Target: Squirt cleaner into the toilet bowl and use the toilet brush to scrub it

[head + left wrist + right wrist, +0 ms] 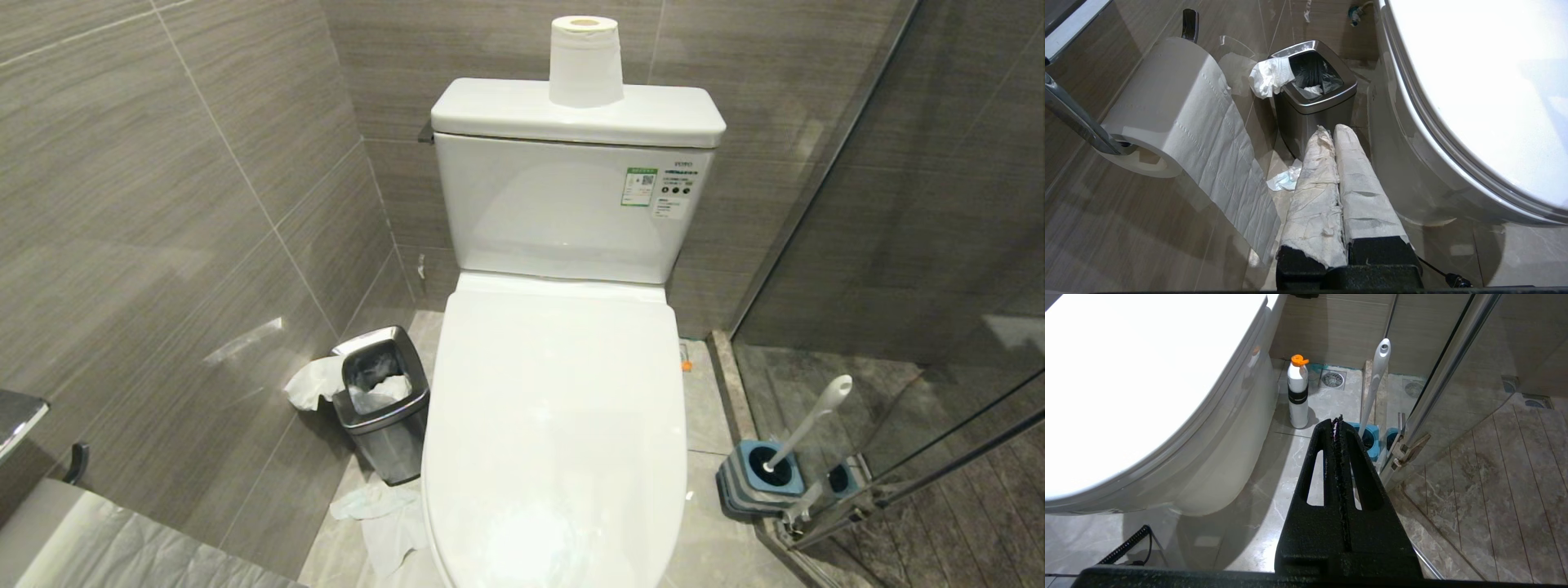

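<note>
The toilet bowl (555, 425) is sitting with its lid down, so nothing inside it is showing. The toilet brush (804, 429) is standing in its blue holder (759, 478) on the floor to the robot's right of the toilet, just beside the glass shower door (939, 327), its white handle leaning up and away. A white bottle with an orange cap (1298, 392) is standing on the floor near the toilet's base, close to the brush; it is probably the cleaner.

Neither arm is showing in the head view. The left gripper (1336, 132), its jaws wrapped in tissue and pressed together, is hanging empty near the steel waste bin (1312, 102). The right gripper (1337, 420) is also clenched on nothing, pointing toward the brush.

The brush handle is looking slim, stiff, light and smooth, so likely slippery; gripping it below the rounded tip seems best. The bottle is probably squeezable and should be taken around its dark band.
</note>
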Robot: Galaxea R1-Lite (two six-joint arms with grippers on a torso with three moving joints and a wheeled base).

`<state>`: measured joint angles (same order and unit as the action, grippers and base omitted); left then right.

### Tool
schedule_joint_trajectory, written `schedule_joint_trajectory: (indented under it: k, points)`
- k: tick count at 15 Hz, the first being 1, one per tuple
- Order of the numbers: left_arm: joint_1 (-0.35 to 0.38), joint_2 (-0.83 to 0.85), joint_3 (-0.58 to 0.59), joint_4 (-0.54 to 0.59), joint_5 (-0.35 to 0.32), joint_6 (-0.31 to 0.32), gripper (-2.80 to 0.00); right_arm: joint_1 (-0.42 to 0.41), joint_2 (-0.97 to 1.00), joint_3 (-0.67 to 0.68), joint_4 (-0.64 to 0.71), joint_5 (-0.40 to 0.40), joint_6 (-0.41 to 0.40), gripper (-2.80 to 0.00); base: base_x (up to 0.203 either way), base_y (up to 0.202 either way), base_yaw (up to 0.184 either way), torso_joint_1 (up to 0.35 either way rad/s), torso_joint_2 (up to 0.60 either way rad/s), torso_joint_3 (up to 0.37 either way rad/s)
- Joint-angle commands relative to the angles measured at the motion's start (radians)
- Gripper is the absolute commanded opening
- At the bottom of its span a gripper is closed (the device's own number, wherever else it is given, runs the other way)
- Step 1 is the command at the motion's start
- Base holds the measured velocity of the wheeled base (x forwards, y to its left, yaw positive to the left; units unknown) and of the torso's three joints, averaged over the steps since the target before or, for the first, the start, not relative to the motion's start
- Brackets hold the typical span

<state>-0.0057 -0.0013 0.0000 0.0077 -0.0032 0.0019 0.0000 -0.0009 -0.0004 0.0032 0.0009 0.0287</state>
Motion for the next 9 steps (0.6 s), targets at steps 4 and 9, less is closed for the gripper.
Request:
schedule_joint_trajectory:
  k: [4,9]
  points:
    - [0.0,0.001,0.003,0.0,0.0,0.0,-2.8,0.0,0.001,-0.001,0.0,0.001,0.0,-2.8,0.0,0.0,0.0,0.0,0.0,0.0]
    - [0.0,0.001,0.003,0.0,0.0,0.0,-2.8,0.0,0.001,-0.001,0.0,-0.001,0.0,-2.8,0.0,0.0,0.0,0.0,0.0,0.0]
